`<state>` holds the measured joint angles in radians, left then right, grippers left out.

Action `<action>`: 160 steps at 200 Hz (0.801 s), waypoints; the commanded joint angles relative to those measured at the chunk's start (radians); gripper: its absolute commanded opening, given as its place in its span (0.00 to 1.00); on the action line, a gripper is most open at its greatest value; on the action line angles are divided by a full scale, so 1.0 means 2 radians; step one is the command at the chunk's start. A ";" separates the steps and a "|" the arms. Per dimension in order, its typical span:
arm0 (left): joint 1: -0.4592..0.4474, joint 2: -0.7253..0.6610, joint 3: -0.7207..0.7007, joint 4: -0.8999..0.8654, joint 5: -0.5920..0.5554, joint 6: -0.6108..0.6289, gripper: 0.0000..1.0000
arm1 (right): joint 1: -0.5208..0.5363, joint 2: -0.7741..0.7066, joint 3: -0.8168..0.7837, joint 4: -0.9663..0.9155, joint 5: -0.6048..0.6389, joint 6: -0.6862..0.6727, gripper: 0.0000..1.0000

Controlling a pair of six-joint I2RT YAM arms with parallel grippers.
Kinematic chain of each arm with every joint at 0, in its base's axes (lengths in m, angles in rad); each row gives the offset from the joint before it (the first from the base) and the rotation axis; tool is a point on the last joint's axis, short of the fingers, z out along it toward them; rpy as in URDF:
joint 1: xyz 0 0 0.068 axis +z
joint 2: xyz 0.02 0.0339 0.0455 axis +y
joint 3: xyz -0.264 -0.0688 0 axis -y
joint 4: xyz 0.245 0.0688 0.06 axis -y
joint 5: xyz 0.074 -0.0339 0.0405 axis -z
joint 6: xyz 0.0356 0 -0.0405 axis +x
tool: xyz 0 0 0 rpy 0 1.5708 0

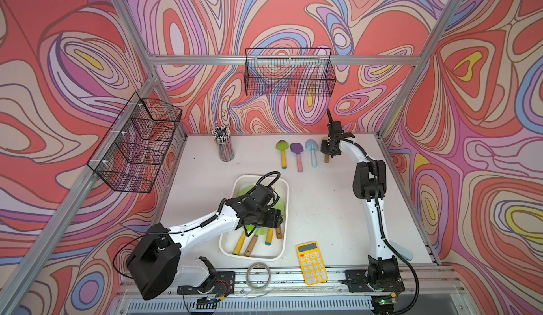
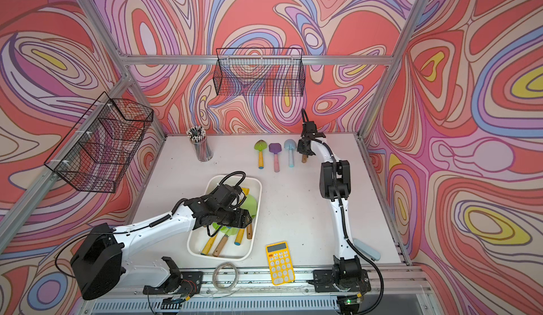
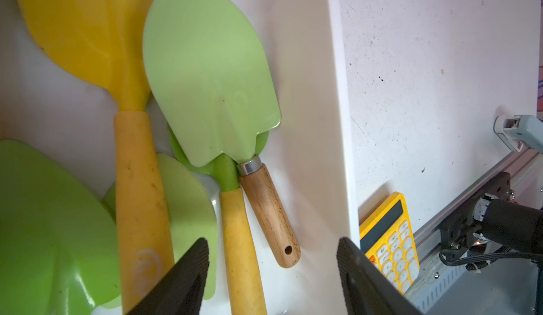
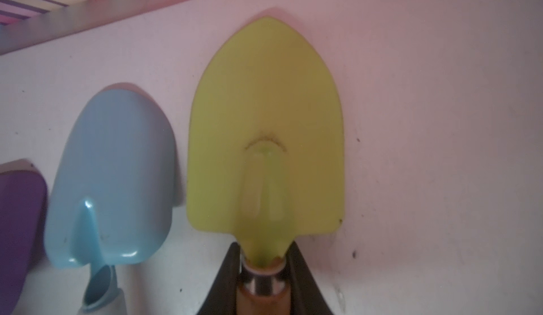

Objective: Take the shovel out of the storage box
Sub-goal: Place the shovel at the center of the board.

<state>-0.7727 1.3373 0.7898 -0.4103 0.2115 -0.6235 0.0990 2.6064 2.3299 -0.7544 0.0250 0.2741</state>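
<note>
The left gripper (image 3: 271,248), jaws apart, hovers over the storage box (image 1: 258,253), nearer than the right gripper (image 4: 261,269), clamped on a yellow-green shovel (image 4: 264,122) far across the table (image 1: 323,210). The wood-handled green shovel (image 3: 211,72) lies lengthwise along the box wall, handle toward the jaws. The embossed mark on a yellow handle (image 3: 141,181) is unreadable.

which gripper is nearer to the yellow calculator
Left. The left gripper hangs open over the storage box, just beside the calculator. The right gripper is at the far end of the table, shut on the handle of a yellow-green shovel.
</note>
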 commanded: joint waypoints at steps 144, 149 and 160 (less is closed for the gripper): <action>-0.027 0.048 0.023 0.008 -0.008 -0.019 0.73 | 0.001 -0.053 -0.055 0.007 -0.029 0.002 0.35; -0.027 0.050 0.023 0.008 -0.009 -0.020 0.73 | 0.001 -0.065 -0.066 0.011 -0.027 0.002 0.36; -0.029 0.054 0.025 0.007 -0.011 -0.021 0.69 | 0.001 -0.097 -0.092 0.021 -0.023 0.005 0.37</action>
<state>-0.8131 1.4223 0.8101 -0.4004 0.2024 -0.6445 0.0990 2.5443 2.2303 -0.7246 -0.0238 0.2779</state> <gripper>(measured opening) 0.727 0.359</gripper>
